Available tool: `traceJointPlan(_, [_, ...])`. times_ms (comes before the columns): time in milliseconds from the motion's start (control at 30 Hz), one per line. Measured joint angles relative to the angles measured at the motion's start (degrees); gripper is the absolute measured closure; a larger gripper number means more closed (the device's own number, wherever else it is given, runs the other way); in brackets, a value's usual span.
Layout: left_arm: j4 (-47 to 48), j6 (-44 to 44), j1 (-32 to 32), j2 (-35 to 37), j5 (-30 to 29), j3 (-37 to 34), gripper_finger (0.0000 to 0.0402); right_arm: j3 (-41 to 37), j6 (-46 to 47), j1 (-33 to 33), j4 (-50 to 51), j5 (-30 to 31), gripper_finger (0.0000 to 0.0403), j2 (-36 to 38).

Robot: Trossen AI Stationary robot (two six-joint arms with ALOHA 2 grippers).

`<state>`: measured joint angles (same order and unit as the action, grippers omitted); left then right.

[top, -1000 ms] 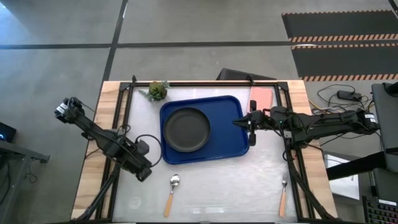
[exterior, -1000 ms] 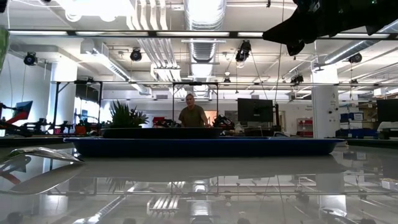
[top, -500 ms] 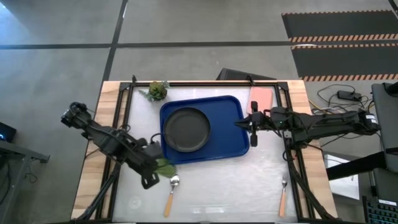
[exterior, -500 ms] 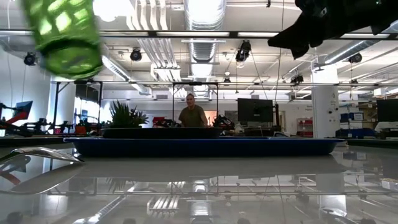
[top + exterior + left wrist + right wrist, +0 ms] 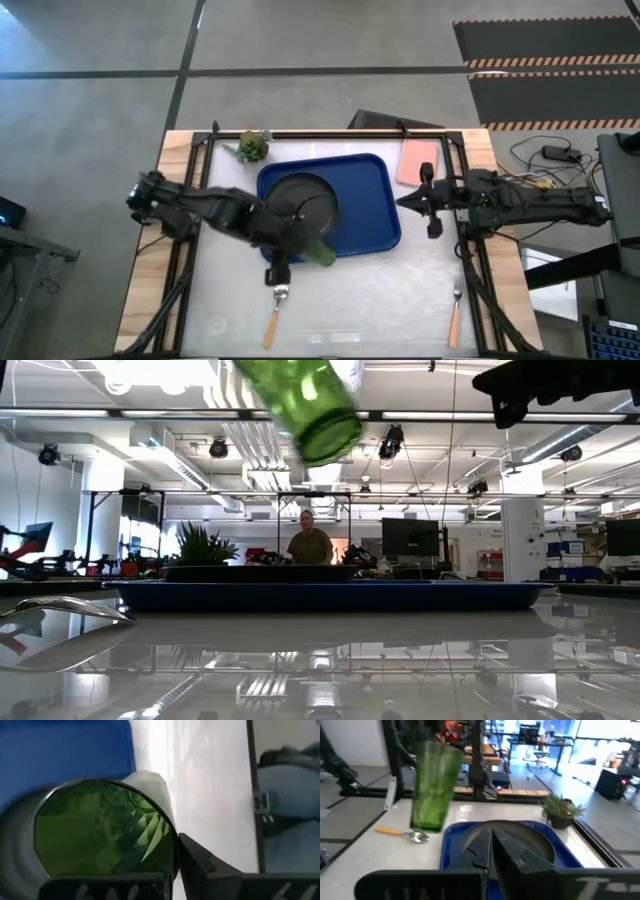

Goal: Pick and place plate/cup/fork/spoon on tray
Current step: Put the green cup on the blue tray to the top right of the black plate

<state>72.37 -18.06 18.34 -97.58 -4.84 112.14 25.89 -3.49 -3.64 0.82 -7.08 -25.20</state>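
Note:
My left gripper (image 5: 303, 247) is shut on the green glass cup (image 5: 320, 252), in the air over the near edge of the blue tray (image 5: 375, 215). The cup also shows high in the low view (image 5: 300, 400) and in the right wrist view (image 5: 434, 785). The black plate (image 5: 300, 205) lies flat on the tray. The spoon (image 5: 278, 298) and the fork (image 5: 455, 308) lie on the table near its front edge. My right gripper (image 5: 402, 202) is shut and empty, just off the tray's right edge. My left gripper holds the cup by its upper end, the fingers coming from above. One finger (image 5: 205, 862) lies against the outside of the cup's wall (image 5: 167, 845); the other is inside the cup. The cup hangs below the fingers, tilted, clear of tray and table.
A small potted plant (image 5: 252, 145) stands at the tray's far left corner. A pink flat rectangle (image 5: 418, 158) lies at the far right. Bare table lies between the tray and the two utensils. A person (image 5: 310, 545) stands in the room behind.
My left gripper has carried the cup from the near left of the tray toward the table's right edge, and it now hangs over the tray's near edge beside the plate. My right gripper has drawn back a little toward the table's right edge.

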Motion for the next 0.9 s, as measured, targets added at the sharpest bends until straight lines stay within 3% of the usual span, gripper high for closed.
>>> traceJointPlan(367, [-12.10,16.26,-11.08,-3.87,-0.47,0.48,0.0401,-2.36,0.51,0.00,-0.09,-0.64,0.0394,5.77])
traceJointPlan(633, [-11.96,23.39,-17.93,-9.69,-7.45,5.83,0.0402,-2.40,0.14,0.00,0.70,-0.62,0.0394,8.65])
traceJointPlan(900, [-13.06,25.65,-23.95,-14.50,-7.72,7.18,0.0402,-2.43,-0.72,0.00,0.95,-0.45,0.0394,9.08])
